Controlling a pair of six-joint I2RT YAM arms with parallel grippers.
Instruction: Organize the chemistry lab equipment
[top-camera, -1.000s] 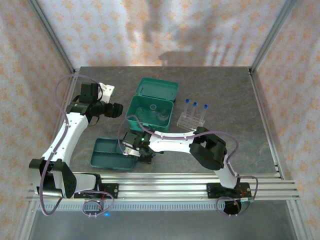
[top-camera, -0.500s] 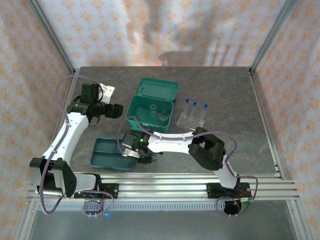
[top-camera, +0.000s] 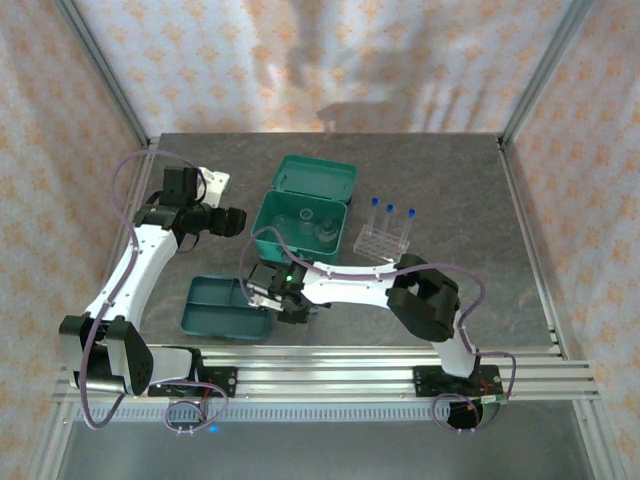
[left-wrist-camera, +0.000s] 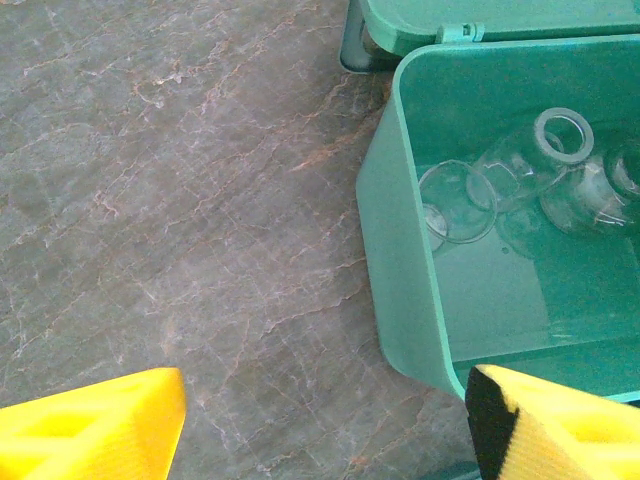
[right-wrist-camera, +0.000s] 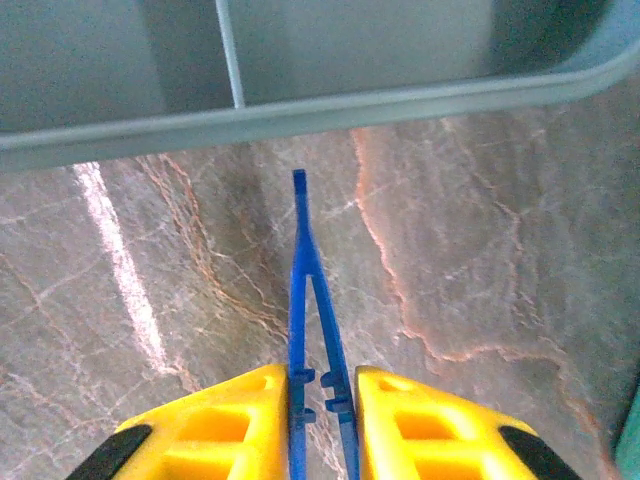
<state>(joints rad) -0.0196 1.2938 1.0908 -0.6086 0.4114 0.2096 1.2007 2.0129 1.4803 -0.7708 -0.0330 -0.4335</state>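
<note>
Right pincer (right-wrist-camera: 322, 392) is clamped on the blue tweezers (right-wrist-camera: 303, 260), fingers pinching the two legs away from their joined end. The tweezers' joined end points at the tray (right-wrist-camera: 400, 100) rim and stops short of it, with grey worktop (right-wrist-camera: 470, 270) showing in between. Can't tell whether the tweezers are lifted or resting on the surface. The wrist view shows a divider wall inside the tray with bare compartments either side. From above, the right pincer (top-camera: 290, 306) sits at the tray's (top-camera: 213, 303) right edge, near the front of the worktop (top-camera: 480, 190), with the arm stretched leftward across the middle. Left pincer (left-wrist-camera: 320, 440) has its fingers spread wide with nothing between them. It hangs over bare worktop just left of the teal case (left-wrist-camera: 398, 250). From above, the left pincer (top-camera: 234, 220) is at the case's (top-camera: 270, 222) left side and well apart from the tray. The case lid (top-camera: 316, 180) is flipped back, away from the arms. Clear glass vessels (left-wrist-camera: 458, 203) lie inside the case; at least two, but the exact count is hard to read through the glass. The test tubes (top-camera: 391, 224), three blue caps, stand upright in the small clear rack (top-camera: 380, 245). The rack sits right of the case, near it but apart.
</note>
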